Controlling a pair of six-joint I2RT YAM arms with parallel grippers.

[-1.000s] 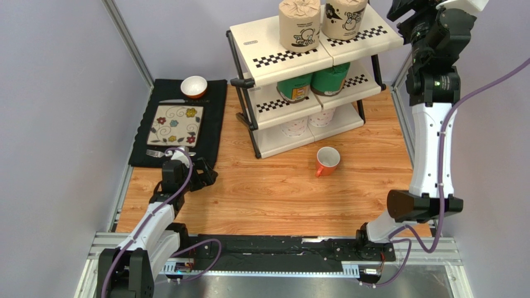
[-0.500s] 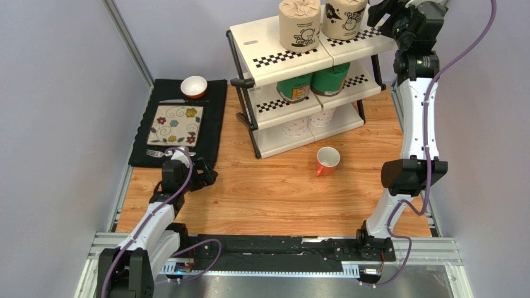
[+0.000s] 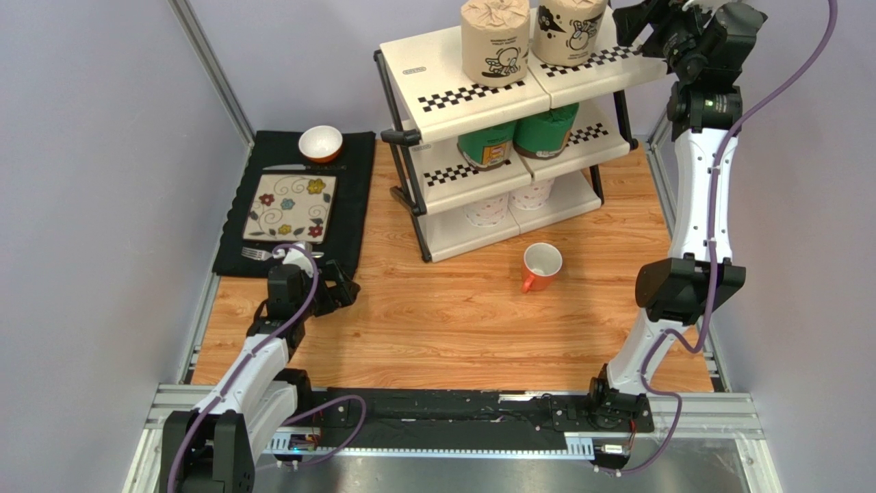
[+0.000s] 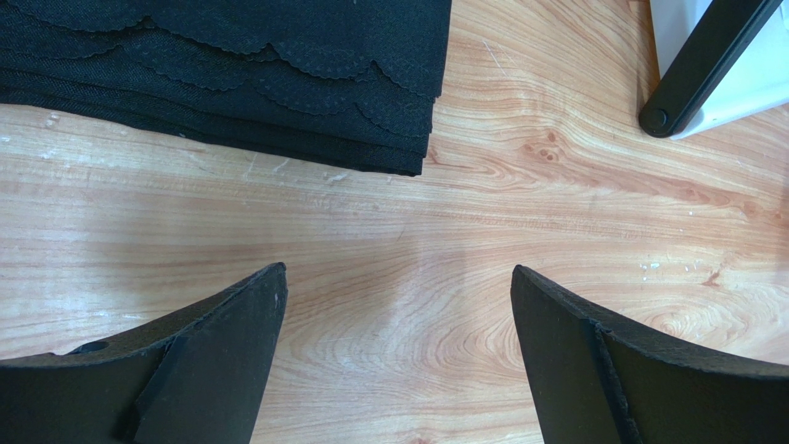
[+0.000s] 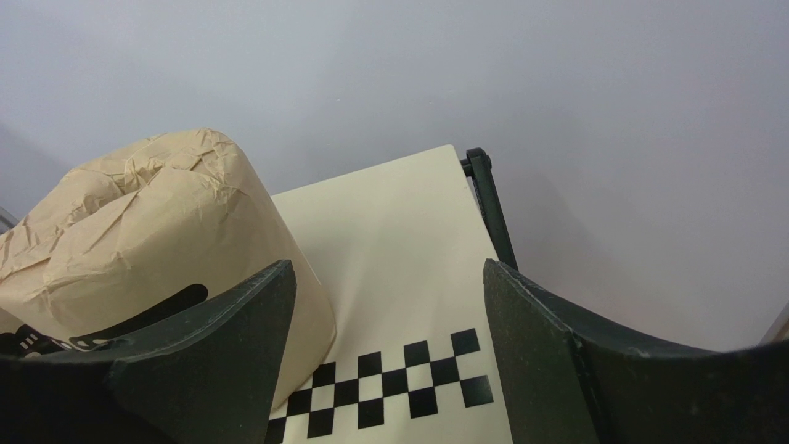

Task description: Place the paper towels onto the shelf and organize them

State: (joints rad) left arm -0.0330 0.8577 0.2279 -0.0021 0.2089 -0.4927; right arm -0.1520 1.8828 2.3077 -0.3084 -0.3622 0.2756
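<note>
**A:** At the top tier of the shelf (image 3: 432, 74), out toward one o'clock on the table, the right gripper (image 3: 640, 21) hangs with its jaws spread and nothing between them.

**B:** And the paper towels (image 3: 546, 131)?

**A:** All six look racked: brown rolls (image 3: 495, 39) on top, green rolls (image 3: 486, 146) in the middle, white rolls (image 3: 486, 213) on the bottom.

**B:** So where's the danger?

**A:** The right-hand brown roll (image 5: 148, 231) sits at the claw's nine o'clock, close beside one jaw. A sideways swing could shove it into its neighbour, or tip it off toward the orange mug (image 3: 541, 265) at the shelf's six o'clock.

**B:** And the left gripper (image 4: 398, 277)?

**A:** It's open and empty too, low over the wood beside the black placemat (image 4: 278, 74).
</note>
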